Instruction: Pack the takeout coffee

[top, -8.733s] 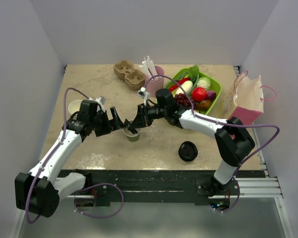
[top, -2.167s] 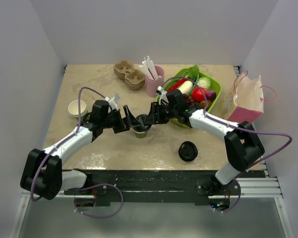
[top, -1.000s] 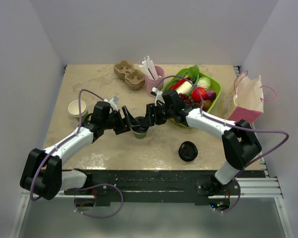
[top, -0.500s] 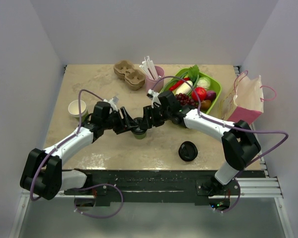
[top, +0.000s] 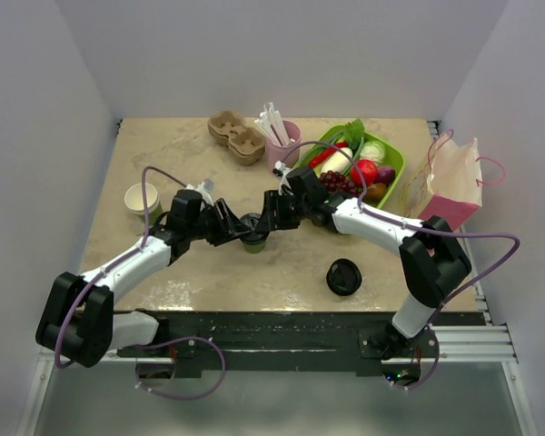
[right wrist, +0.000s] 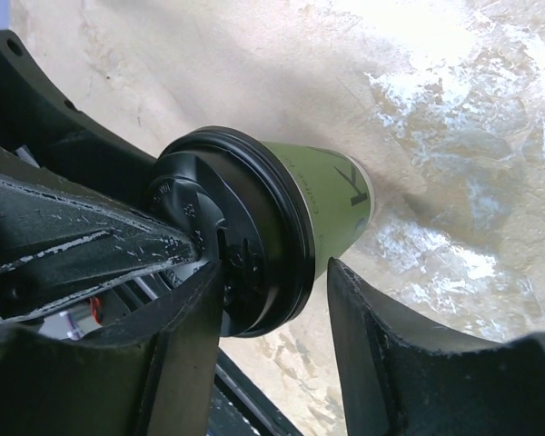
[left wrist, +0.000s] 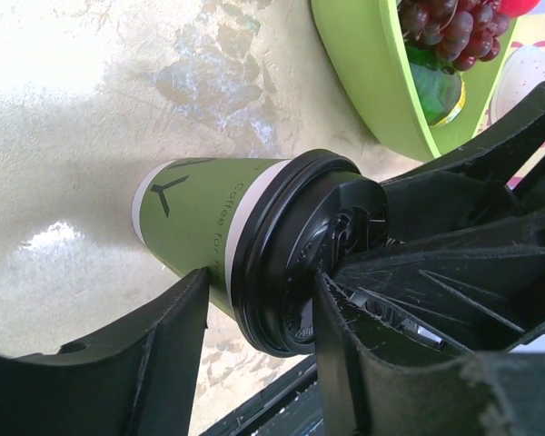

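The takeout coffee (top: 253,235), an olive-green cup with a black lid, stands mid-table between both grippers. My left gripper (top: 237,227) comes at it from the left and my right gripper (top: 267,221) from the right. In the left wrist view the cup (left wrist: 200,218) and lid (left wrist: 291,263) sit between my left gripper's (left wrist: 259,291) fingers, one on the cup wall and one on the lid top. In the right wrist view my right gripper (right wrist: 272,272) pinches the lid (right wrist: 245,236) and cup (right wrist: 331,195) the same way.
A loose black lid (top: 343,276) lies front right. A lidless cup (top: 140,197) stands at the left. The pink bag (top: 454,186) stands at the right edge beside a green basket (top: 395,177) of produce. A pink straw cup (top: 283,145) and a cardboard carrier (top: 237,133) stand at the back.
The cup was lidless 8.7 s ago and now carries a black lid. Over the last second both grippers have stayed close over the lidded cup.
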